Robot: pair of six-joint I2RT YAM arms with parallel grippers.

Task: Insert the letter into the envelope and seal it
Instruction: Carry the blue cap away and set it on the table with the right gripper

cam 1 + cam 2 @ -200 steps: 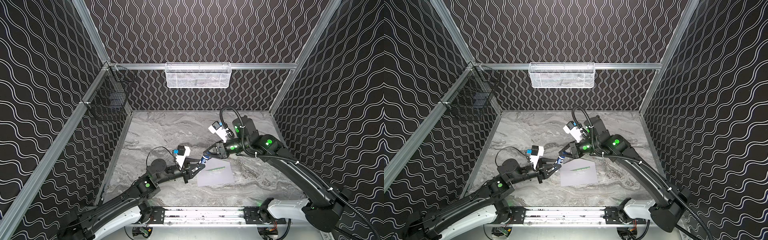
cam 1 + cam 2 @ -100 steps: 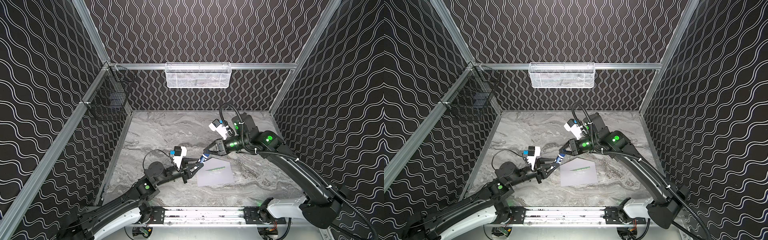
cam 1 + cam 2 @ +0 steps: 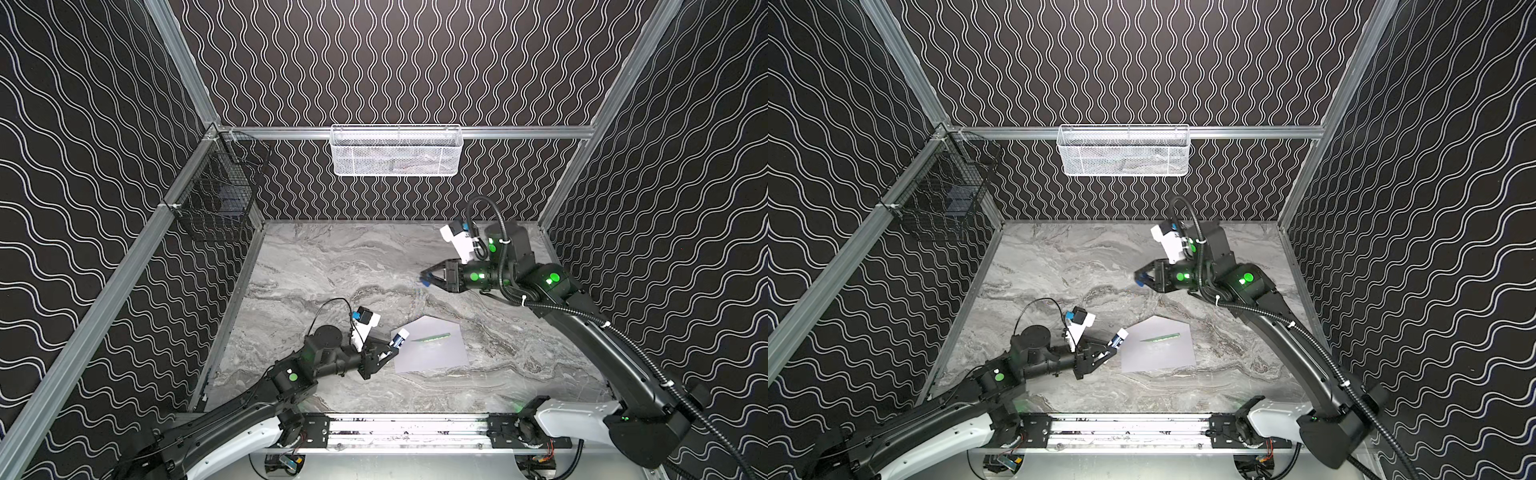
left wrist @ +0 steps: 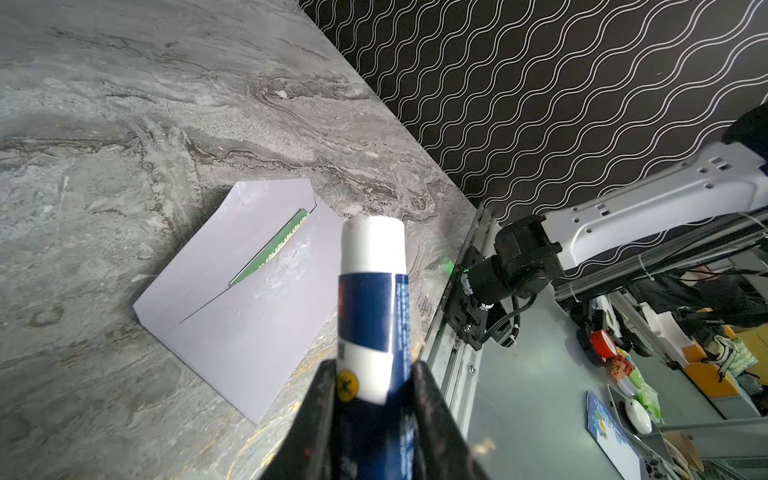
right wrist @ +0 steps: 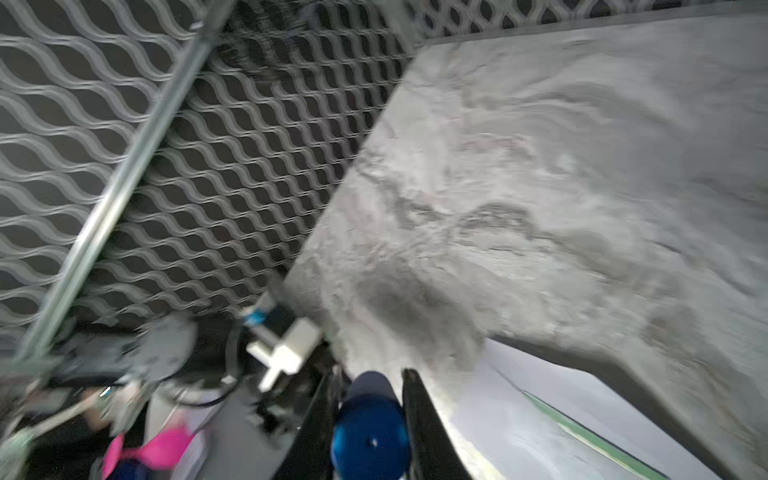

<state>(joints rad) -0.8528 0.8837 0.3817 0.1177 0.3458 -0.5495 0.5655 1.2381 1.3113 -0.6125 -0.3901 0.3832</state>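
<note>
1. Glue stick (image 4: pixel 372 307), uncapped, sits clenched in the left claw (image 3: pixel 390 349) near the worktop's (image 3: pixel 324 266) front edge.
2. Envelope (image 3: pixel 432 353) lies flat just beyond, flap open, the letter's (image 4: pixel 270 253) green edge peeking from its mouth.
3. Right claw (image 3: pixel 427 277), grasping the blue cap (image 5: pixel 370 432), has pulled away toward the far right corner; the letter is in, so gluing the flap looks next.
</note>
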